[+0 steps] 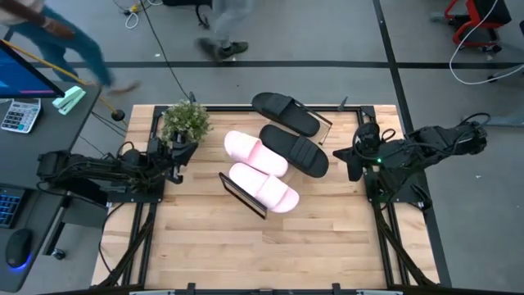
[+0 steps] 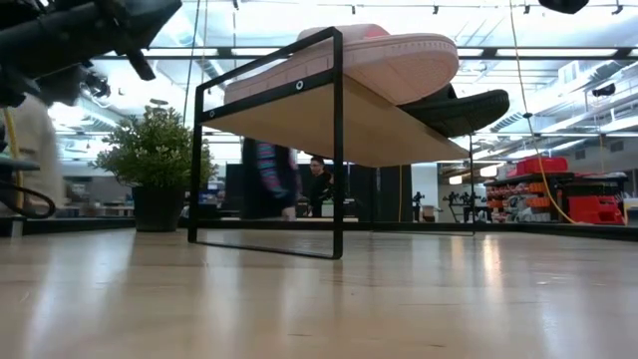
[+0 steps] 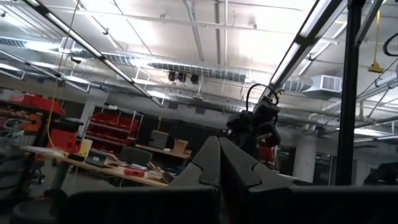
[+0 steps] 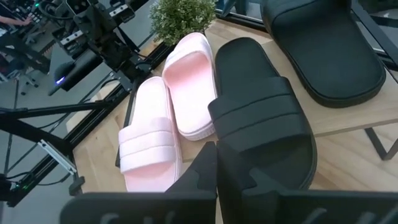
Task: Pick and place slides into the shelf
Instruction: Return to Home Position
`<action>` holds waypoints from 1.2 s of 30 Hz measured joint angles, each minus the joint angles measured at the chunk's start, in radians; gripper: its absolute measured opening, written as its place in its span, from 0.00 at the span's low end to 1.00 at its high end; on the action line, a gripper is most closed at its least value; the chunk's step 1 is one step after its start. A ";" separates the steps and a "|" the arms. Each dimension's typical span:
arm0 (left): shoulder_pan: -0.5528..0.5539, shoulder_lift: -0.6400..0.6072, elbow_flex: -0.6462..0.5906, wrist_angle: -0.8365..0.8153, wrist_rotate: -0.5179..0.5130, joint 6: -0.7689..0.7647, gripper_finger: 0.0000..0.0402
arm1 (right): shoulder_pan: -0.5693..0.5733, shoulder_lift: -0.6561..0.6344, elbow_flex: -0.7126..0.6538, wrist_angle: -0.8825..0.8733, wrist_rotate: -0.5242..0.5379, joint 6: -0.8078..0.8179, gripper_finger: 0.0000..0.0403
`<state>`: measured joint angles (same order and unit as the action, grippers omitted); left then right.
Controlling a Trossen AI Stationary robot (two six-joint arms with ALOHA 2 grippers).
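The bench (image 1: 246,262) was occupied at its centre, a little toward 12 o'clock, by the shelf (image 1: 242,196), whose long axis was laid roughly from 7 o'clock to 1 o'clock in the high view. All four slides were found on its board, side by side and across it. The outer black slide (image 1: 284,113) was placed nearest 1 o'clock, followed by the inner black slide (image 1: 294,149), the first pink slide (image 1: 256,152) just beside it, and the second pink slide (image 1: 264,187) nearest 7 o'clock. Each long axis was set from about 10 o'clock to 4 o'clock. The straps of the inner black and second pink slides were seen at the 4 o'clock ends, so their toes were judged to point that way, and the first pink slide's the other way; the outer black slide was less plainly read. A potted plant (image 1: 187,121) was stood at 10 o'clock of the shelf. The left gripper (image 3: 219,146) was held at 9 o'clock and the right gripper (image 4: 216,152) at 3 o'clock of the shelf, each with its fingers pressed together on nothing. The placing was judged complete and the return to rest in hand; both arms would need to be folded back clear of shelf and plant.
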<state>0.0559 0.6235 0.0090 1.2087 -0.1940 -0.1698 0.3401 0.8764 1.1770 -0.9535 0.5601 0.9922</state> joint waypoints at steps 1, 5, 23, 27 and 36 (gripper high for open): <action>0.000 -0.003 0.000 0.000 0.000 0.005 0.01 | 0.000 0.000 0.000 0.000 -0.001 0.001 0.00; -0.001 -0.027 0.000 -0.003 0.012 0.024 0.01 | 0.000 0.000 0.000 0.000 -0.009 0.011 0.00; -0.001 -0.334 0.000 -0.290 0.046 -0.026 0.00 | 0.000 0.001 0.000 0.000 -0.012 0.019 0.00; -0.001 -0.418 0.001 -0.395 0.046 -0.029 0.00 | 0.000 0.001 0.000 0.000 -0.012 0.019 0.00; -0.001 -0.536 0.178 -0.934 0.013 -0.005 0.00 | 0.000 0.001 0.000 0.000 -0.012 0.019 0.00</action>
<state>0.0551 0.0875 0.1866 0.2746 -0.1806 -0.1746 0.3405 0.8772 1.1770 -0.9536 0.5476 1.0115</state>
